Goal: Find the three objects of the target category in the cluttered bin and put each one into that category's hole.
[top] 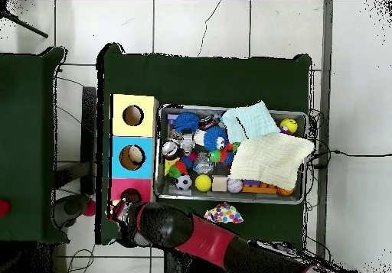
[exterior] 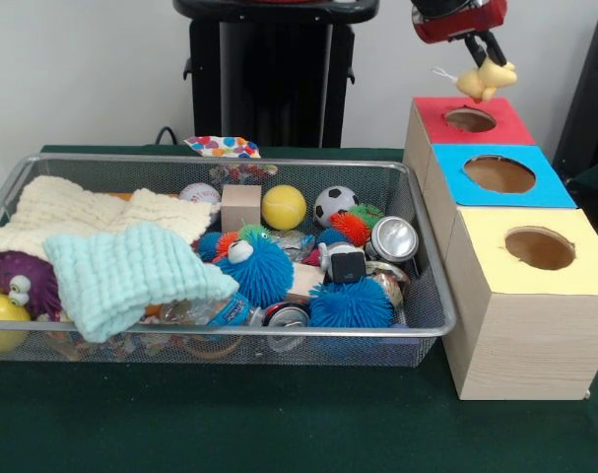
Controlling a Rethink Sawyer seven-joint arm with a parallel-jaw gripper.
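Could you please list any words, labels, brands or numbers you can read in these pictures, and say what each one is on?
No text can be read in either view.
Plastic bottle in the wire mesh bin: it has a blue label, too blurred to read.
Drink cans: any print is too small to make out.
Red, blue and yellow faces of the wooden boxes: plain colour, no lettering.

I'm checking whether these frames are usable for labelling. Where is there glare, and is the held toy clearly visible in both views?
Front view: glare on the shiny end of the can; the pale yellow plush toy hangs clearly from the gripper above the red-faced hole, with a bare white wall behind. Overhead view: the arm covers the toy, and the red-faced hole shows only partly.
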